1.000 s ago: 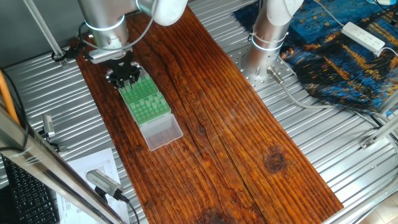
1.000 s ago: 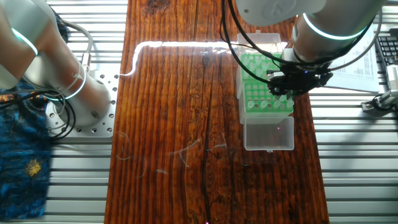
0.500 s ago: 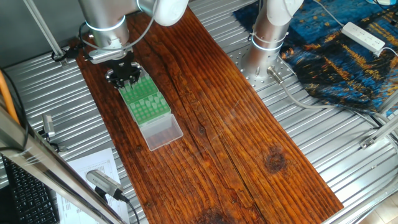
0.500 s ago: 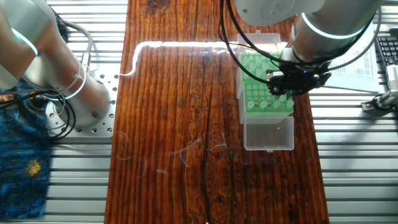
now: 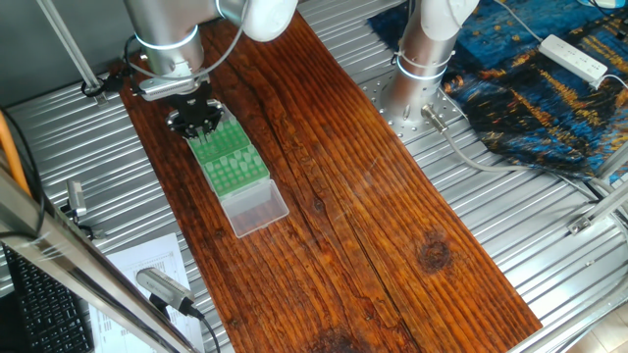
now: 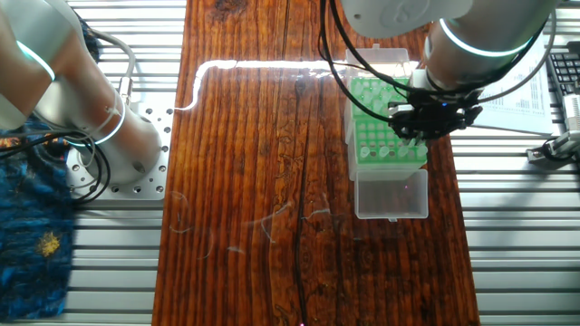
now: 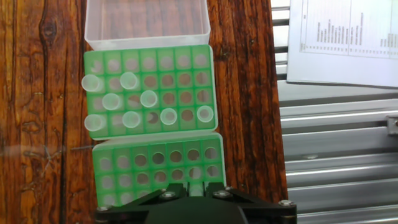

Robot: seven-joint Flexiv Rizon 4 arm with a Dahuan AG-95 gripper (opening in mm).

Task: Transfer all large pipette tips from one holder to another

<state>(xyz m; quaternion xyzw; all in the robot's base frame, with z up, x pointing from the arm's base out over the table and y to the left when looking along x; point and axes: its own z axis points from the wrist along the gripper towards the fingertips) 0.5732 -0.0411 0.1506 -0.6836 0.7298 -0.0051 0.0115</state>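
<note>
Comparing with the frames 1.0 s and 0.5 s back: the fingers have closed a little. The arm holds the same pose in both fixed views and nothing in the racks has shifted.

The end effector [image 6: 426,129] hangs low over the green racks [image 6: 385,122] at one edge of the wooden surface [image 5: 373,206]. Finger spacing: close together, since the hand view shows both fingertips at the bottom edge; the fixed views are too coarse. No tip visibly held.

Hand view: eight tips [image 7: 130,101] stand in the far rack [image 7: 205,56], spread over its lower rows, mostly left. The near rack [image 7: 214,152], just ahead of the fingers, shows only bare holes. A clear lid [image 7: 146,25] lies beyond the far rack.

Judgement: transfer looks barely started or not started; the arm is likely paused before a descent onto a tip
</note>
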